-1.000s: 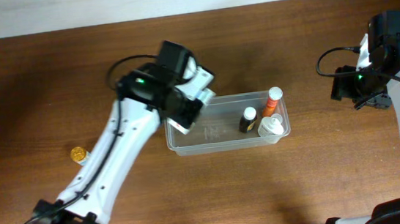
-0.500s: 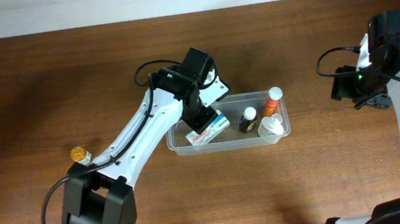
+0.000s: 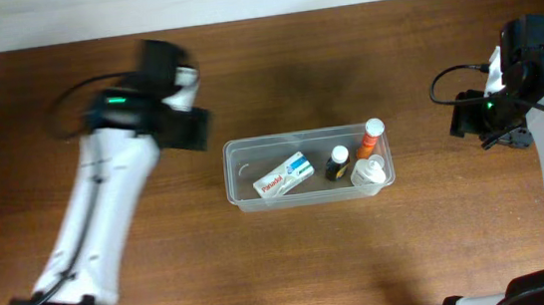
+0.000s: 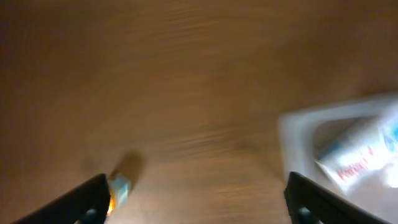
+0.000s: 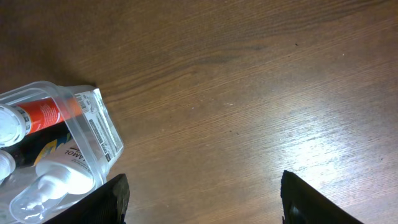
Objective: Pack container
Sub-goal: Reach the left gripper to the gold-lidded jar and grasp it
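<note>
Clear container [image 3: 237, 168] sits mid-frame in overhead; white-blue box [image 3: 283, 176] now lies flat inside, left of dark bottle [image 3: 337, 162], orange tube [image 3: 370, 139] & white bottle [image 3: 369, 171]. Left gripper [image 4: 196, 194] has let go of it and swung to upper left, fingers spread, empty, so box is packed. Right gripper [image 5: 202, 193] idle at right, fingers apart. Gold-capped item [image 4: 118, 190] on the table [image 3: 283, 262] prob. next. Box's red lettering reads approx "Panadol"; blurry.

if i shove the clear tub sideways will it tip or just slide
Probably slides: the container is shallow and wide, flat on the table. Its thin translucent walls may flex. The orange tube standing inside might tip and shift.
</note>
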Tool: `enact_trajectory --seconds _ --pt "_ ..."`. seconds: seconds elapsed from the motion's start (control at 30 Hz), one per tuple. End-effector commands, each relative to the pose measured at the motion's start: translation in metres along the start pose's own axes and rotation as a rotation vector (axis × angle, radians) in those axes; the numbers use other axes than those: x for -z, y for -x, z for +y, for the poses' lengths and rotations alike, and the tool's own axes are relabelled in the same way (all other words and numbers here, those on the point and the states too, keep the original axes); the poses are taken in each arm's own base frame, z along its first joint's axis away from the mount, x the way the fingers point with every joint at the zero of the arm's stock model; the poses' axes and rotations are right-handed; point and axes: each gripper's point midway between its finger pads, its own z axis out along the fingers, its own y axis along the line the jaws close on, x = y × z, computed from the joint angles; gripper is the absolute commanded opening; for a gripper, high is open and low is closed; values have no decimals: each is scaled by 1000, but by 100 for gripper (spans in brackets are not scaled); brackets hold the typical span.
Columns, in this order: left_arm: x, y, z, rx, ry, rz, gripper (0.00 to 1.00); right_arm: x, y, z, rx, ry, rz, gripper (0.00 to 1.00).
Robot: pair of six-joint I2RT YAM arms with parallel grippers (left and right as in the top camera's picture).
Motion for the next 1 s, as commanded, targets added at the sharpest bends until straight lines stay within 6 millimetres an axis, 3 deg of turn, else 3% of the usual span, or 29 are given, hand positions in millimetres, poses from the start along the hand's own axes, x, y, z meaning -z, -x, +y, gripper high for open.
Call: enact_trajectory --seconds 0.0,0.17,0.33,0.53,0.63,0.77,0.83,0.97 --pt "0 -12 58 375 39 28 97 -2 0 0 6 5 6 70" --pt "-31 -51 112 554 65 128 99 -2 0 0 6 4 6 70" --pt "-75 -98 137 646 94 252 99 -2 0 0 6 5 6 70" --pt "-117 -149 140 700 97 422 99 -2 0 0 6 4 6 70" --pt "-132 -163 137 703 93 476 99 -2 0 0 6 5 6 70" --pt "-141 -167 131 708 64 504 99 -2 0 0 6 4 6 70" --pt "-142 -166 130 710 56 501 93 -2 0 0 6 5 6 70" --pt "-143 -165 131 710 56 493 62 -2 0 0 6 4 6 70"
